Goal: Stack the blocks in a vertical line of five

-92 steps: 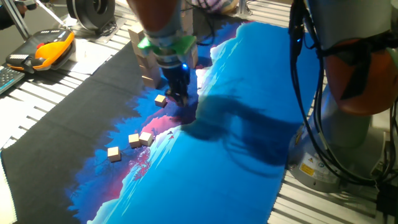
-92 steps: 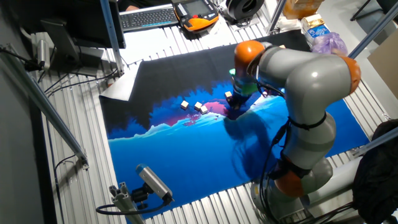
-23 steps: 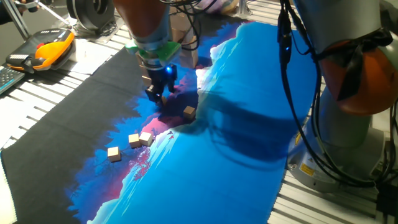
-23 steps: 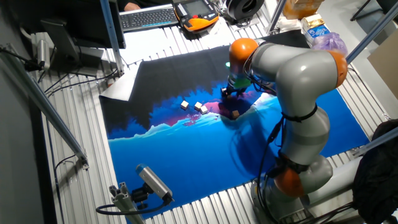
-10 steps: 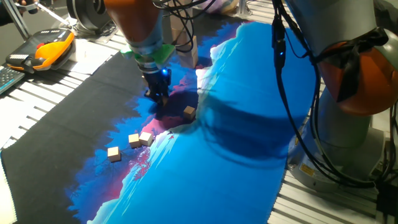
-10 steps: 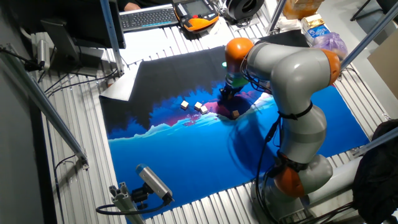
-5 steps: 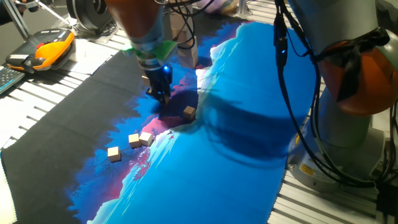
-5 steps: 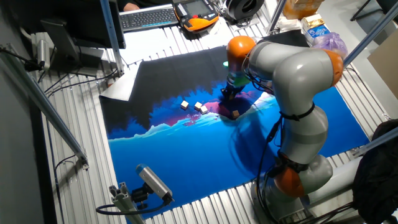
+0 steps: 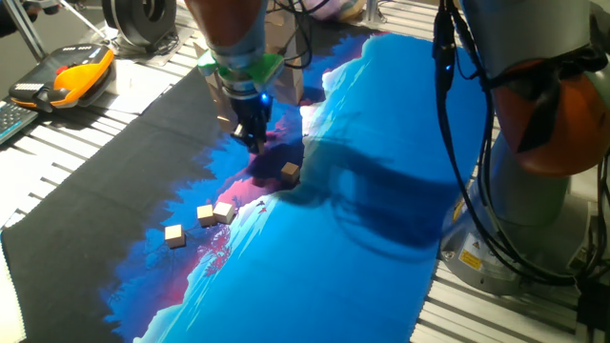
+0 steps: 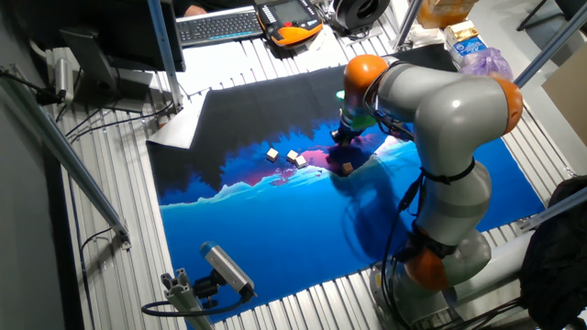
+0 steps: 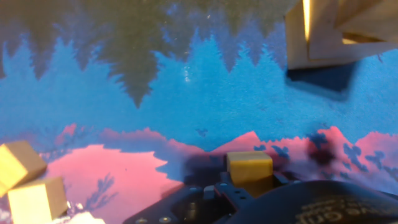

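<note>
My gripper (image 9: 255, 143) hangs low over the blue mat, also seen in the other fixed view (image 10: 341, 140). It is shut on one small tan block (image 11: 249, 167), which shows between the fingers in the hand view. A second block (image 9: 289, 171) lies on the mat just right of and in front of the gripper (image 10: 348, 168). Two blocks (image 9: 215, 212) lie touching each other further left (image 11: 28, 183), and a single block (image 9: 174, 234) lies beyond them. None of these blocks are stacked.
Larger pale wooden blocks (image 9: 221, 95) stand behind the gripper, and one shows at the top right of the hand view (image 11: 329, 31). An orange handset (image 9: 67, 76) lies at the far left. The robot base (image 9: 534, 191) stands at the right.
The gripper went down at the spot left of the lone block, then rose a little and shifted right towards it. The three loose blocks on the left have not moved.
</note>
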Available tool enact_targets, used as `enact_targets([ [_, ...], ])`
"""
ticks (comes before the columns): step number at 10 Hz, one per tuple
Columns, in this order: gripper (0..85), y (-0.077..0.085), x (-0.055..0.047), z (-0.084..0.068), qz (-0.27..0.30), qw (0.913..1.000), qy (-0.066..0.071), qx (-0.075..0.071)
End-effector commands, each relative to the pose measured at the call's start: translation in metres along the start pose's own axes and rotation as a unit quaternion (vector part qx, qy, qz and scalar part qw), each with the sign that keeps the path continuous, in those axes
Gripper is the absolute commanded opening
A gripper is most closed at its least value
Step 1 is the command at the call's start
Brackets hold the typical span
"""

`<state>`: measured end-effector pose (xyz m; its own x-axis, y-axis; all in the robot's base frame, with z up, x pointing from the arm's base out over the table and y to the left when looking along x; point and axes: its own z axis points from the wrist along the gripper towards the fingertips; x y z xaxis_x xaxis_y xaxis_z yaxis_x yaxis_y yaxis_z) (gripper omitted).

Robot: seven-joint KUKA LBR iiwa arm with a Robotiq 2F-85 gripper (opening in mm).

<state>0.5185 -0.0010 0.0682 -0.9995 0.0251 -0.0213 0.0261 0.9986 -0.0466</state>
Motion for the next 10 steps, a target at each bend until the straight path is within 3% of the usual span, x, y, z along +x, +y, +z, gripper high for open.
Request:
enact_targets([
  [1, 0.0, 0.0, 0.0, -0.0001, 0.007, 1.0, 0.0, -0.003],
  [2, 0.0, 0.0, 0.0, -0.0001, 0.008, 1.0, 0.002, -0.005],
  [3, 0.0, 0.0, 0.0, -0.0001, 0.017, 0.9997, 0.006, -0.016],
  [4, 0.0, 0.0, 0.0, -0.0001, 0.014, 0.9998, 0.005, -0.011],
  [5, 0.0, 0.0, 0.0, -0.0001, 0.014, 0.9999, -0.004, 0.005],
  [7, 0.0, 0.0, 0.0, -0.0001, 0.014, 0.9998, -0.007, 0.009],
  [10, 0.0, 0.0, 0.0, -0.0001, 0.009, 0.9994, 0.032, -0.008],
])
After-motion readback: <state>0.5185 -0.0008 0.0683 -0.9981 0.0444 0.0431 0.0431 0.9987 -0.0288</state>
